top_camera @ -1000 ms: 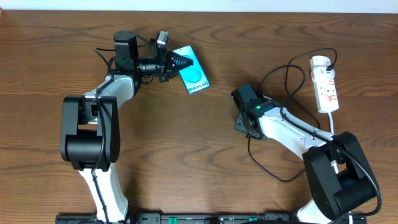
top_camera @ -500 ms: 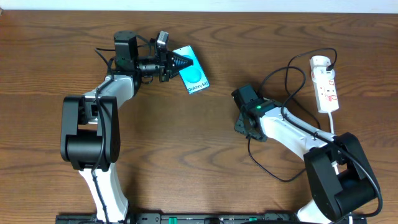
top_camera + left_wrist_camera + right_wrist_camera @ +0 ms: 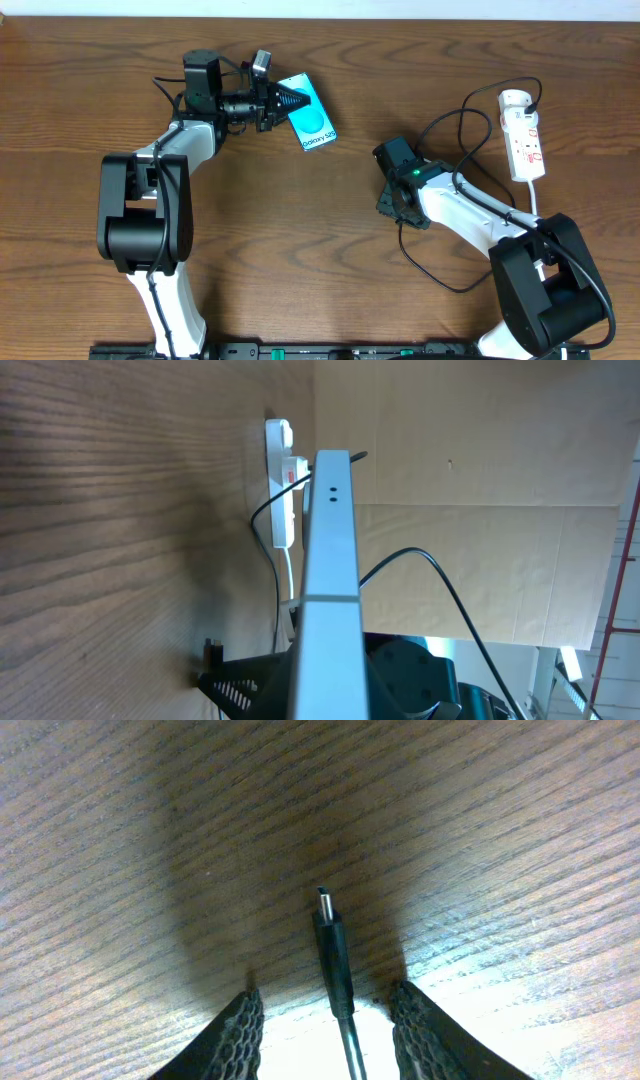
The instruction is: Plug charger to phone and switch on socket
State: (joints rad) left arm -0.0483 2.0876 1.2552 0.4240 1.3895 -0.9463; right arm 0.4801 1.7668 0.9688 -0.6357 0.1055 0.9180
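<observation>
Released, the right gripper (image 3: 330, 1018) sets its ribbed black fingers (image 3: 238, 1038) either side of the thin black charger cable (image 3: 333, 960) without touching it. The cable's tail is cut off below. The left gripper (image 3: 290, 100) clenches the teal-screened rectangular phone (image 3: 313, 123), which its own wrist view shows only edge-on. The narrow white power-strip socket (image 3: 525, 135) lies well apart.
</observation>
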